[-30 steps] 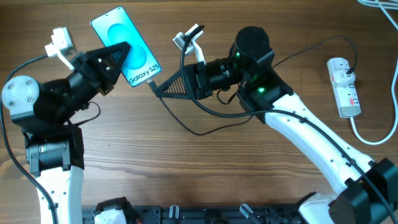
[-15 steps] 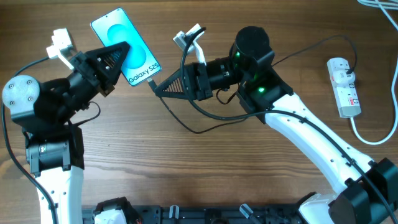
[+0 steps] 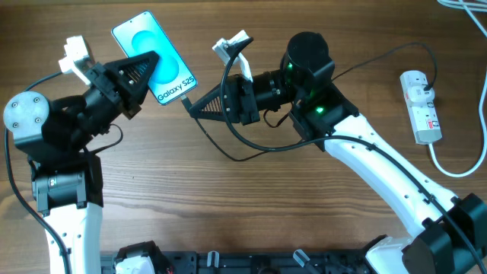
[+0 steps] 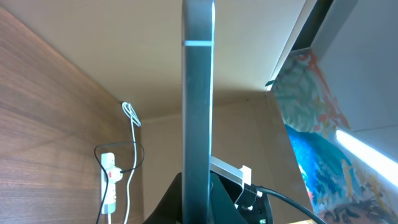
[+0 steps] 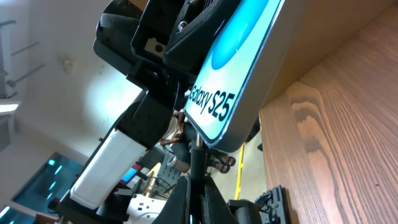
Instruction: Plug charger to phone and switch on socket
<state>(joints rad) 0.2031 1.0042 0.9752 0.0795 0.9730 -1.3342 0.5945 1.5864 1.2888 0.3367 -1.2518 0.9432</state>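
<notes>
The phone (image 3: 152,47) shows a teal-blue screen reading "Galaxy S25" and is held above the table at the far left. My left gripper (image 3: 154,62) is shut on it. In the left wrist view the phone (image 4: 198,93) stands edge-on, rising out of the left gripper (image 4: 198,208). My right gripper (image 3: 191,109) is shut on the charger, whose black cable (image 3: 243,156) loops across the table toward the socket (image 3: 421,106) at the far right. In the right wrist view the charger's connector (image 5: 197,163) sits between the right gripper (image 5: 197,183) fingers, its tip meeting the bottom edge of the phone (image 5: 242,62).
A thick white cord (image 3: 449,164) curves from the socket to the right edge. Part of the same cord lies at the top right corner. A dark rig base (image 3: 228,262) runs along the table's front edge. The socket (image 4: 107,180) also shows in the left wrist view.
</notes>
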